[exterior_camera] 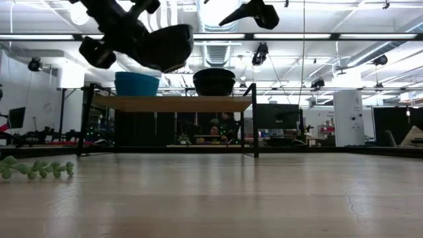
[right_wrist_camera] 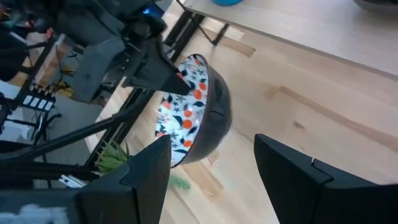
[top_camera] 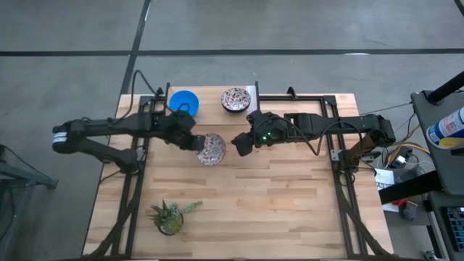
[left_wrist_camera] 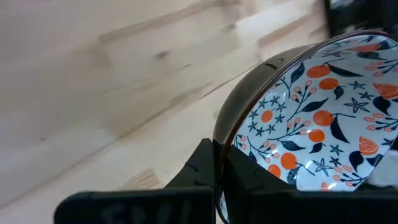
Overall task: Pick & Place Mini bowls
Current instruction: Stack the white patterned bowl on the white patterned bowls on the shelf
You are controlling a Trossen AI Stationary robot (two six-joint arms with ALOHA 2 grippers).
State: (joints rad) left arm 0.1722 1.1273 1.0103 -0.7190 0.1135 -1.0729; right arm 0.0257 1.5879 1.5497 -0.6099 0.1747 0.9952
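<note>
Patterned mini bowl held above a pale wooden table.

The pale butcher-block table [top_camera: 283,210] carried a small green potted plant [top_camera: 171,216] near its front edge, with a lit workshop room behind it in the low view. Mid-table, the left gripper [top_camera: 196,141] was clenched on the rim of a white bowl with an orange-and-dark floral pattern [top_camera: 212,149], holding it off the surface and tilted (its outside looked dark). The right gripper [top_camera: 241,142] waited just beside it, fingers spread and holding nothing. Farther back, a low wooden shelf on a black frame [exterior_camera: 173,103] bore a plain bright blue bowl [top_camera: 183,101] and a second patterned bowl [top_camera: 235,98]. The left wrist view cut off the held bowl's far rim.
</note>
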